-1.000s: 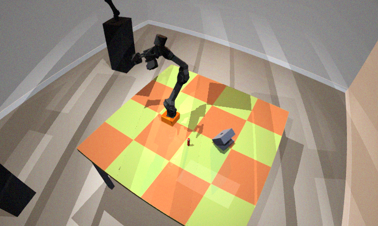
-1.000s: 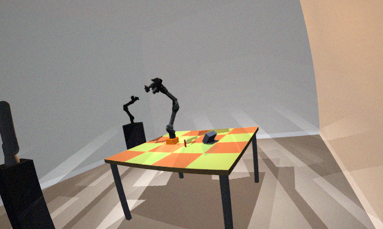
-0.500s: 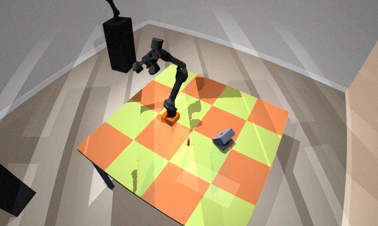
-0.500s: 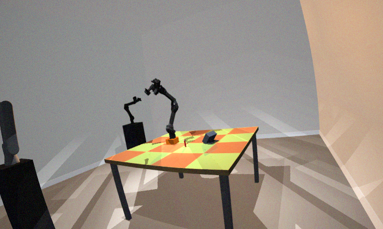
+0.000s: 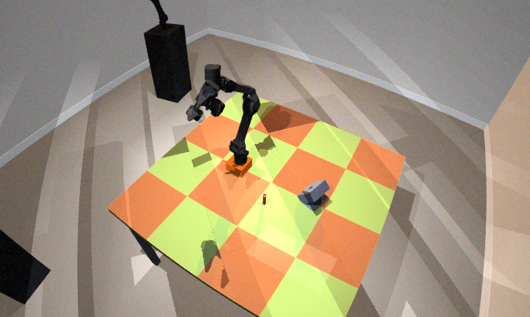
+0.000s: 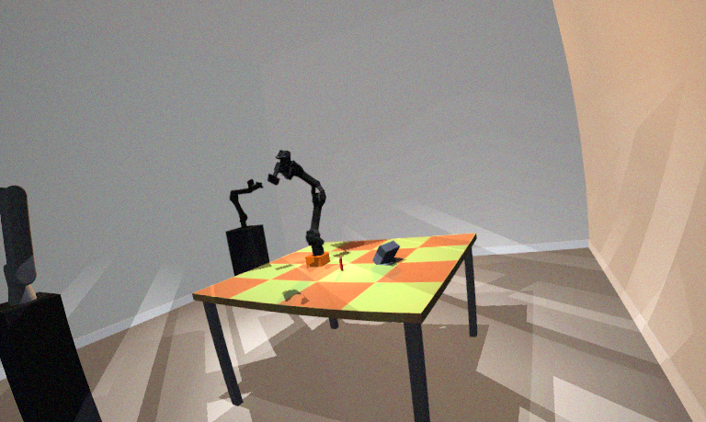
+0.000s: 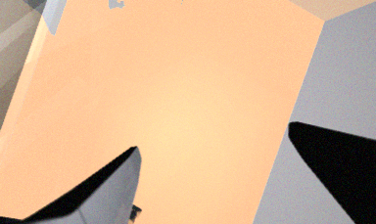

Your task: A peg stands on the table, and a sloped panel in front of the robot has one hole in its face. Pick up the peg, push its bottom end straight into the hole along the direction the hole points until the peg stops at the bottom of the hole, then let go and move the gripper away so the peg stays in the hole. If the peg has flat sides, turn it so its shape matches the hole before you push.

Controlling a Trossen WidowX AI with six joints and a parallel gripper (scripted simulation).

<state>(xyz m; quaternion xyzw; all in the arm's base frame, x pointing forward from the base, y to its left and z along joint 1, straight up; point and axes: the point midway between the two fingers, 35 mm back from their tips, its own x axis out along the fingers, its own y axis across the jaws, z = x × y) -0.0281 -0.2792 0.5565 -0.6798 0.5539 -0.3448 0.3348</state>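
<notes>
At the middle of the checkered table [image 5: 344, 245] [image 6: 392, 295], the red peg [image 5: 263, 199] [image 6: 340, 263] stands upright, its long axis vertical and its upper end paler in the top view. Whether its sides are flat cannot be determined.

To its right and slightly farther off, well apart, is the blue-gray sloped block [image 5: 318, 189] [image 6: 386, 253]; a small dark hole [image 5: 310, 187] shows in its face in the top view.

Left of the peg and farther back, my arm rises from its orange base [image 5: 230, 167] [image 6: 310, 262], bends high, and folds over to the left. My gripper [image 5: 203, 111] [image 6: 275, 176] [image 7: 212, 141] is raised far above the table, left of the peg and beyond it. From my hand, therefore, the peg lies down, to the right and toward the near side. Fingers: wide apart, nothing between them. The wrist view shows mostly wall and no peg; my hand is not aimed at it.

Assessment: grasping has not begun. I should swing right, come down and line my fingers up with the upright shaft. A low sideways sweep could topple it.
</notes>
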